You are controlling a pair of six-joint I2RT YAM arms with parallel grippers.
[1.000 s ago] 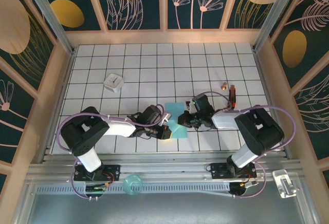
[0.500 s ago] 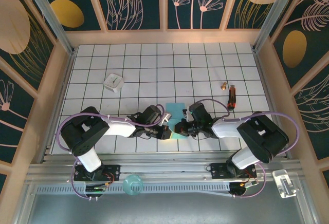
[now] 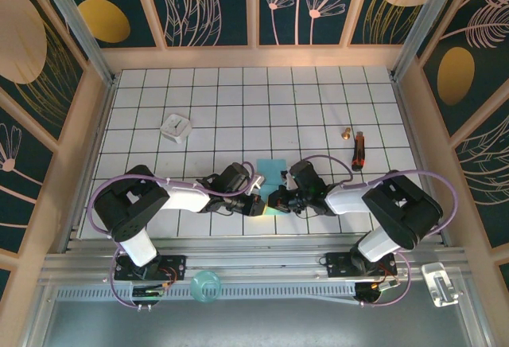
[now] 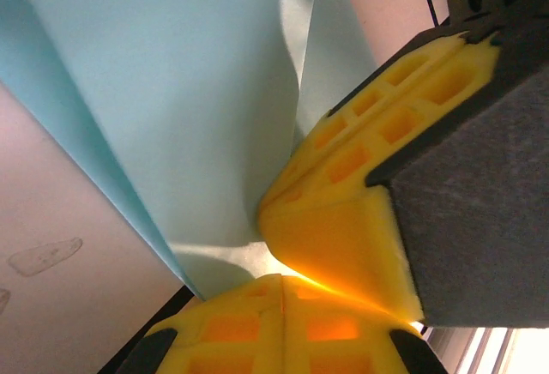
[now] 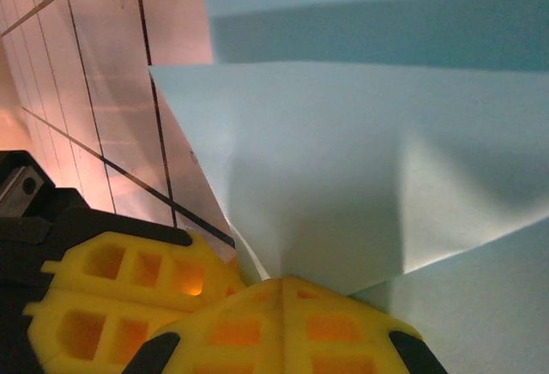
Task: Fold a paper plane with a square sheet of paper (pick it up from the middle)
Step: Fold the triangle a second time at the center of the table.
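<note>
two grippers, one sheet of paper, one white block, one red-black tool

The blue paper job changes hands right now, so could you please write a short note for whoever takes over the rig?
Left pincer: shut, pinching the near edge of the paper.
Right pincer: shut on the same edge, its tip close beside the left one.
Paper: near the front middle of the table, partly raised, with a crease running up from the pinch.
Done: the sheet is gripped from both sides and a first fold seems begun.
Left: the remaining folds; there is no pointed plane shape yet.
</note>
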